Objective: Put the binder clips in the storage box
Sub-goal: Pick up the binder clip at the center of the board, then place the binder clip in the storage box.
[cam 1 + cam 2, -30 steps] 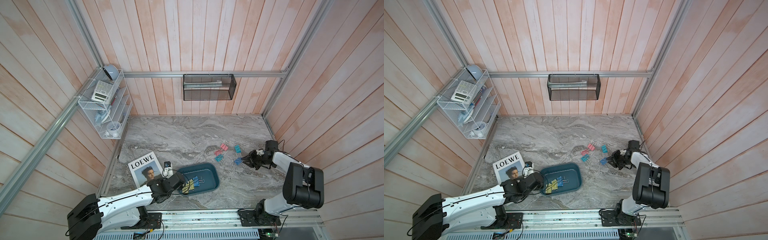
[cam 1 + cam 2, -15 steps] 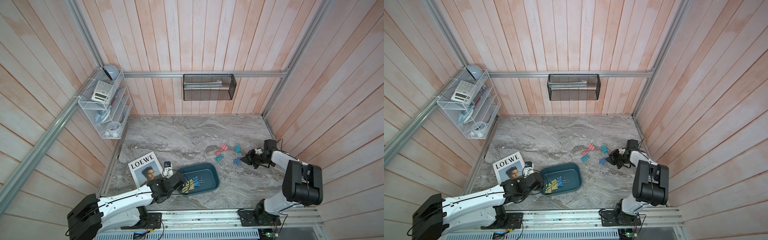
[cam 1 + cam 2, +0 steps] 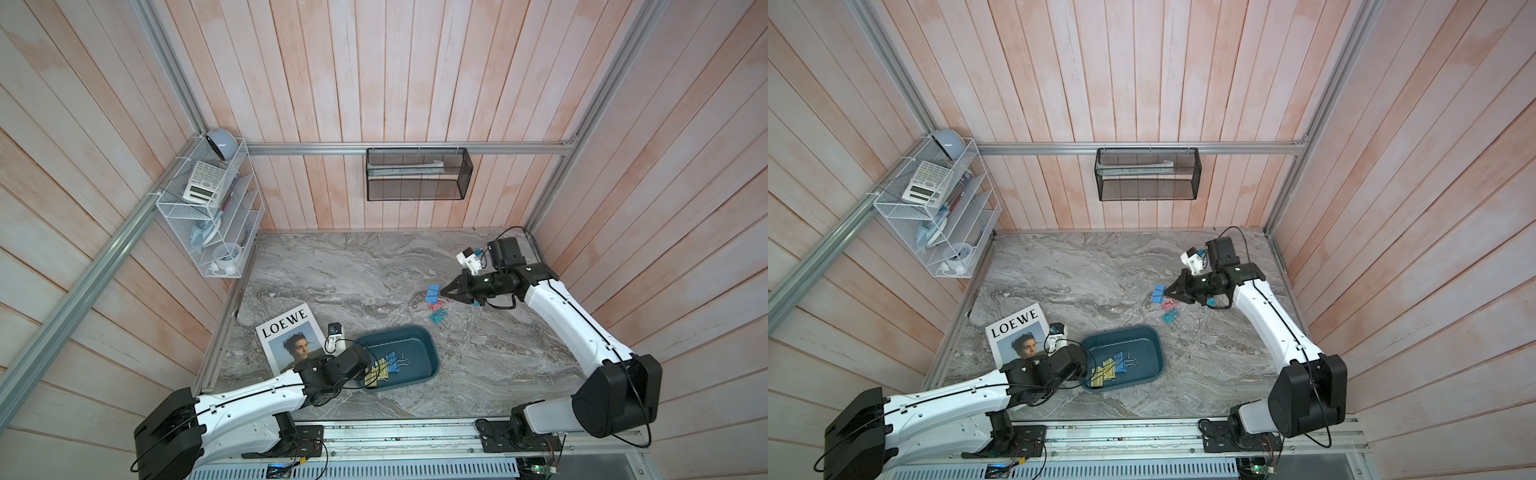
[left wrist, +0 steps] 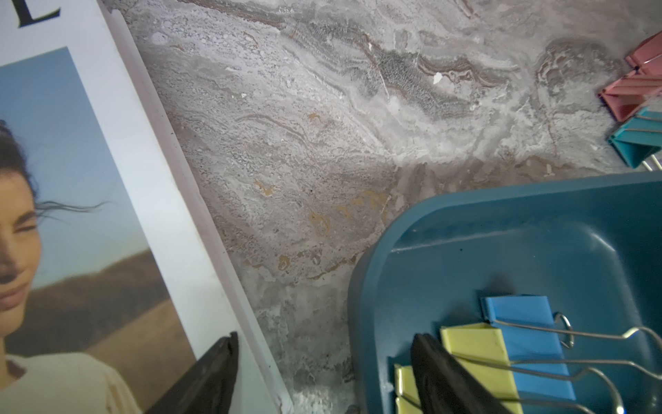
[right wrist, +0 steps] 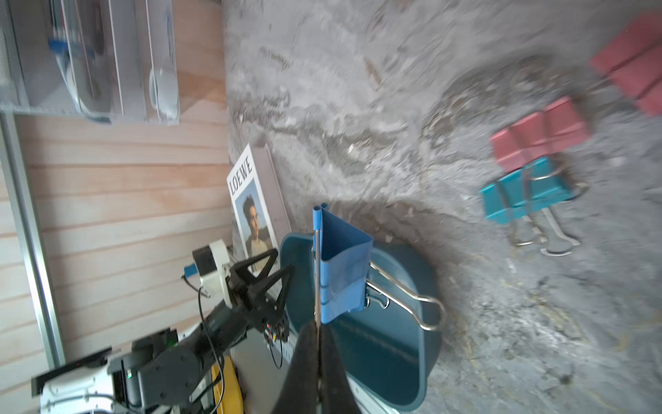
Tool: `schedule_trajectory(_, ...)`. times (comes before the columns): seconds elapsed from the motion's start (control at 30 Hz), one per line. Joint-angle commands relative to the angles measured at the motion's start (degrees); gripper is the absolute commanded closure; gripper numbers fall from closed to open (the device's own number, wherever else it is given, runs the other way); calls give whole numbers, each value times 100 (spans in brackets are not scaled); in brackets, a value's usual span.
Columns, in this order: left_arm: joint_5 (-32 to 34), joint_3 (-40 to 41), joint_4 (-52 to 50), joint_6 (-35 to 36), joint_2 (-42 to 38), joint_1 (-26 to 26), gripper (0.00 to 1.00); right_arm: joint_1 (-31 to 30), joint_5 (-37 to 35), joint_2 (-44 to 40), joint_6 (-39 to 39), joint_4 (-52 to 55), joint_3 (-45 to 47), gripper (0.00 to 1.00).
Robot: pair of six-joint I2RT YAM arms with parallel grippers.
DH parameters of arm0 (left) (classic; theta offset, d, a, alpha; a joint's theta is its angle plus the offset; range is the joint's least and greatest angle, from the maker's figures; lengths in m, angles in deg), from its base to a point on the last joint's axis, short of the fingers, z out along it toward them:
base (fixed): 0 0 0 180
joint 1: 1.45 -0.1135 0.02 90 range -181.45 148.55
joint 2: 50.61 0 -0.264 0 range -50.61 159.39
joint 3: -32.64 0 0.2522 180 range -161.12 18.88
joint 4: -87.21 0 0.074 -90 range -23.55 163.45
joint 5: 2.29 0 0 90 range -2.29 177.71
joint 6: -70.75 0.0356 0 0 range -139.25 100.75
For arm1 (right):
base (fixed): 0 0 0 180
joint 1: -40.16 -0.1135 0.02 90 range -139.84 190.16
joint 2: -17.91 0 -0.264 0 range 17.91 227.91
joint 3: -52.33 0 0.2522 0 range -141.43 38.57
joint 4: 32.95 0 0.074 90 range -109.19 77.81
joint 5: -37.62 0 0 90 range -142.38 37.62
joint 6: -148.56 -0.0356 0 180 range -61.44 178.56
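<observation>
Right gripper (image 5: 318,328) is clamped tight on one wire handle of a blue clip (image 5: 344,272). Only thin wire sits between the jaws, and the body sticks out past the tips. It looks lifted clear of the bench (image 3: 332,270), well apart from the storage box (image 3: 415,332) and near the pink clips (image 3: 436,306) and a teal clip (image 3: 437,318) lying loose.

That's a skinny grip. The clip could swivel on its wire or slip out mid-carry and drop short of the box.

Left gripper (image 4: 324,338) hangs wide open and empty at the box's corner, one finger over the yellow clips (image 4: 476,351) inside. If both arms crowd the box, they could clash or shove it aside.
</observation>
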Motion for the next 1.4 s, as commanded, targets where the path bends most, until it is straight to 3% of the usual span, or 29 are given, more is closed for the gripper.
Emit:
schedule_trajectory(0.0,-59,110,-115,-35,-33,-32,19,-469,45,382,742,996,-91,100)
schedule_trajectory(0.43,-107,96,-8,-8,81,-32,19,-1346,-11,1001,1388,1134,484,100)
schedule_trajectory(0.87,-114,68,38,26,152,-32,19,-1759,-192,1987,1157,471,433,100)
schedule_trajectory(1.2,-87,103,22,18,124,-32,19,-1921,-135,2000,907,301,588,99)
schedule_trajectory(1.37,-85,114,51,18,151,-32,19,-1912,-209,1796,878,447,662,73)
